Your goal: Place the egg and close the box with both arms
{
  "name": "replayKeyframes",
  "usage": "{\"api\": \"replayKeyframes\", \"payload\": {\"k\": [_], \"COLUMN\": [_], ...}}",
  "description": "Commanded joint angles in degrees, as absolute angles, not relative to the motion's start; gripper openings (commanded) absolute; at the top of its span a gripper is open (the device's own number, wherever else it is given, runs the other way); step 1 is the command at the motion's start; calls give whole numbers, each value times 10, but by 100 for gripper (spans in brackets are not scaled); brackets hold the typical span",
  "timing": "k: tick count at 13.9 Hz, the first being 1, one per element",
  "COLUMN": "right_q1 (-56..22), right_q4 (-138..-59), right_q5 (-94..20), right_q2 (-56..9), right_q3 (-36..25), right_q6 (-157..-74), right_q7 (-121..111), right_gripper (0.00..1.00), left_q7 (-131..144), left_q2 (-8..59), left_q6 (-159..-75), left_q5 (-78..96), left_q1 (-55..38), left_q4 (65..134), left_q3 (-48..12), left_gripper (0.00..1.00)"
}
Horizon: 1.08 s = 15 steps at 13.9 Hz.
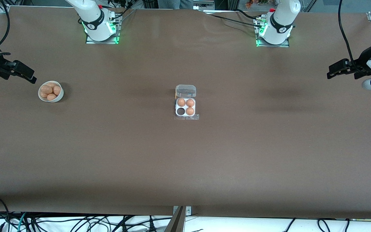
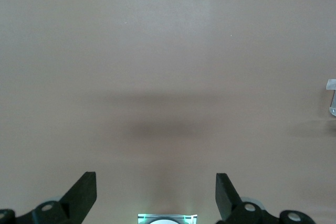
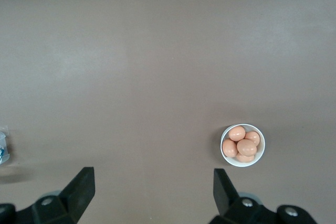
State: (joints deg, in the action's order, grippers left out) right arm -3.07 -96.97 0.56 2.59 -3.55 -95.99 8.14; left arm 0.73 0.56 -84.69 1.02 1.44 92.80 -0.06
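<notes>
Three eggs sit in the open four-cell box [image 1: 185,107]; five more fill a white bowl [image 1: 51,91].

The box lies mid-table, clear lid folded back toward the arms' bases, its one empty cell at the corner nearer the front camera and the right arm's end. The right gripper [image 1: 23,73] hangs open high above the table, well apart from the box. The left gripper [image 1: 337,70] waits open over the left arm's end of the table. Bare brown table [image 1: 185,161] surrounds the box on all sides.

Only a sliver of the box [image 2: 331,97] shows at the left wrist view's edge; lower bowl [image 1: 59,95] eggs lie hidden.
</notes>
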Motion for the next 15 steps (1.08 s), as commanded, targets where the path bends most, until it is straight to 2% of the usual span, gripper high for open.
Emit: {"api": "replayKeyframes", "payload": {"k": [1, 15], "right_q1": [-26, -26], "right_q4": [-968, -968], "right_q5": [9, 9], "right_q2": [28, 28], "right_q3": [-32, -32], "right_q6": [-953, -952], "right_q7": [83, 77], "right_gripper": [100, 100], "left_q7": [1, 4], "left_q2": [14, 18], "left_q6": [-841, -842], "left_q5": [11, 11], "left_q1": [23, 21], "left_q4": [911, 911], "left_q3": [-3, -6], "left_gripper": [100, 100]}}
